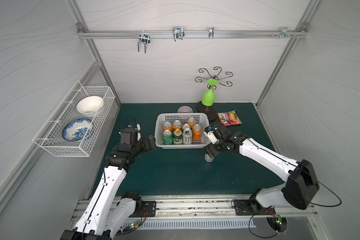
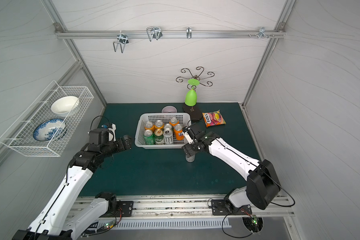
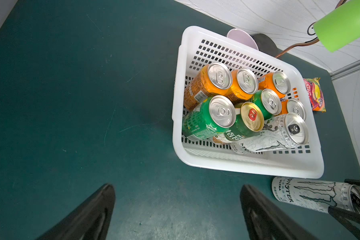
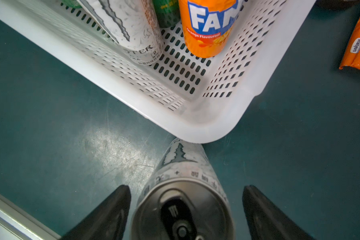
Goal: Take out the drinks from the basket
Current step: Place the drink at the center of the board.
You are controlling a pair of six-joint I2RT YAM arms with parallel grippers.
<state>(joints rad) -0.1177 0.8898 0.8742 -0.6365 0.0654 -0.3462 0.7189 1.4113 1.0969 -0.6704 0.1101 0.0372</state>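
The white basket [image 1: 181, 146] [image 3: 237, 166] stands mid-table and holds several drinks: orange cans [image 1: 167, 125], green cans [image 1: 167, 137], a dark green gold-topped can [image 3: 252, 116] and a tall silver-white can [image 1: 187, 136]. A second silver-white can [image 1: 208, 159] [image 4: 185, 164] stands upright on the mat just outside the basket's near right corner. My right gripper [image 4: 186, 187] hangs over this can, open, its fingers [image 4: 112, 207] apart from the can on both sides. Left of the basket, my left gripper [image 3: 177, 187] [image 1: 151, 143] is open over bare mat, holding nothing.
A colourful candy bag [image 1: 229, 118] lies right of the basket's back. Behind the basket are a pale pink bowl [image 1: 184, 109] and a green glass [image 1: 208, 97] hanging upside down on a black scrolled stand. A wire rack [image 1: 75, 124] with bowls hangs on the left wall.
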